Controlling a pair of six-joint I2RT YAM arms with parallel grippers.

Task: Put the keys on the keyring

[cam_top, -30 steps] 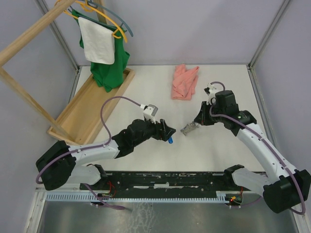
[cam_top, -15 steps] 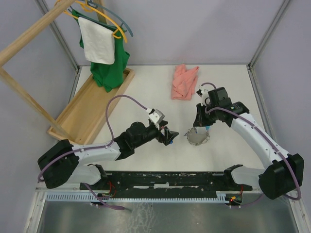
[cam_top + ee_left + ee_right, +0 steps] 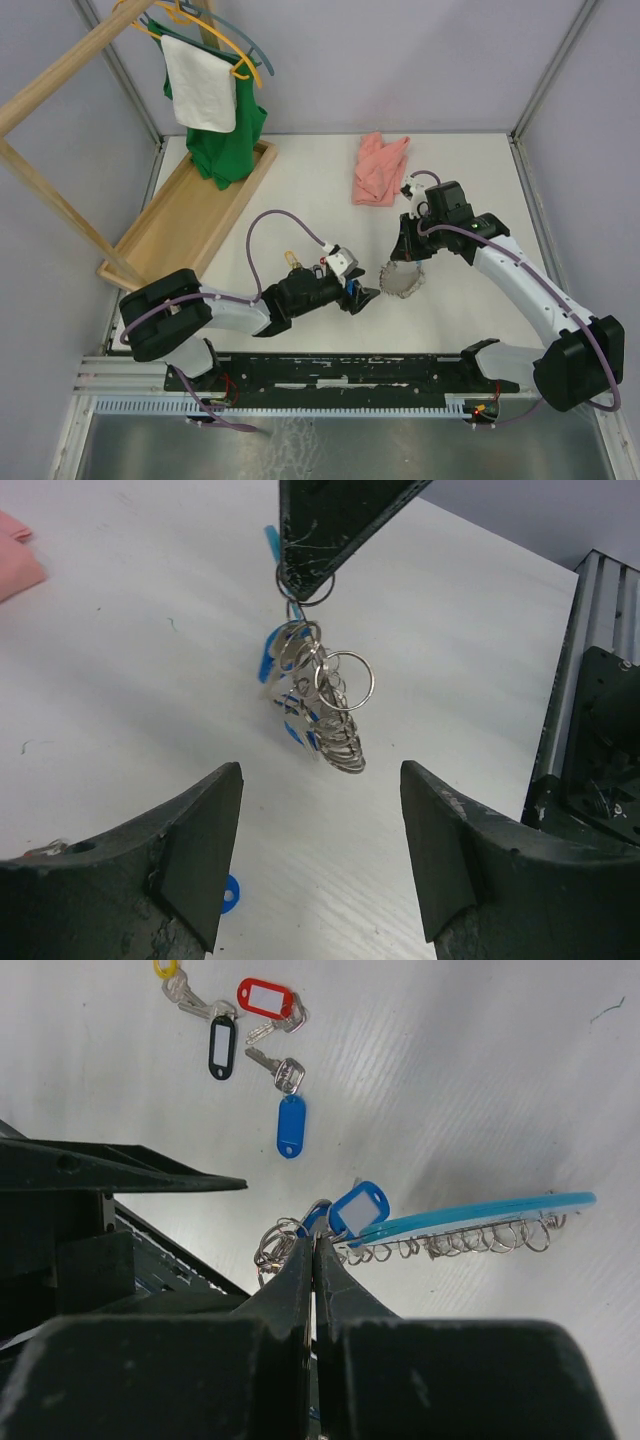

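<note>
Left wrist: silvery ring-strung, blue-tagged keyring (image 3: 312, 685) hangs vertical from your right gripper (image 3: 305, 578), clamped on its top ring, dead ahead of your spread left gripper (image 3: 320, 772).

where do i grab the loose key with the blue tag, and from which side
Pinch the loose blue tag across its narrow width, coming straight down from above. It lies flat on the table with long sides free, apart from the black tag; its key is thinner and likely harder to pinch.
</note>
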